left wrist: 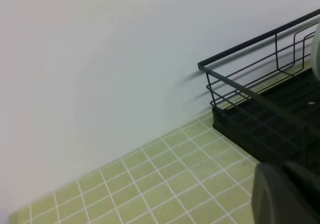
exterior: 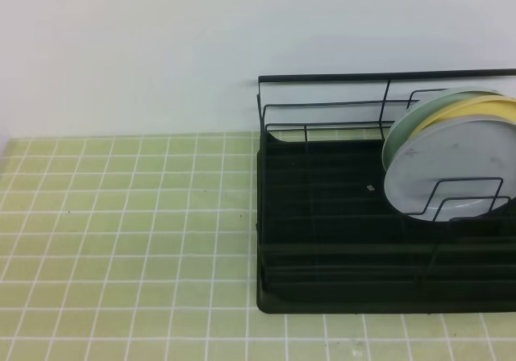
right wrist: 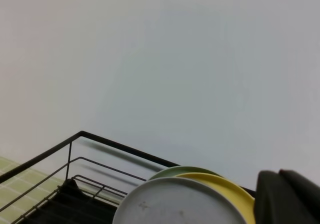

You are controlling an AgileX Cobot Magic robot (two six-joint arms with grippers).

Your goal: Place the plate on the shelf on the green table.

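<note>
- At right of the high view: plate [exterior: 439, 172] still standing on edge in the shelf [exterior: 322, 240], held between upright wire dividers.
- On the table [exterior: 121, 216]: nothing placed yet; tiled surface left of the shelf bare of any dish.
- By that, task judged not yet begun or at its very start: plate still to be gripped, lifted clear of the wires, carried left and set down on the tiles.
- Behind the plate: yellow plate [exterior: 476, 111] leaning close against it, then a pale green plate [exterior: 435, 103] behind that; cannot tell whether touching.
- Facing of the plate: broad grey-blue face turned toward the camera and slightly left, tilted back against the stack; rim lowest at the shelf's tray.
- Long axis: round, so none in the face; disc plane near upright, thin axis running roughly front to back along the shelf.
- Left tool [left wrist: 287, 194]: only a dark blurred body at the corner of the left wrist view, clenched, holding nothing, well apart from the plate.
- Right tool [right wrist: 290, 196]: likewise a dark shape at the frame corner, clenched and empty, near the stack's upper rim but not seen touching.
</note>
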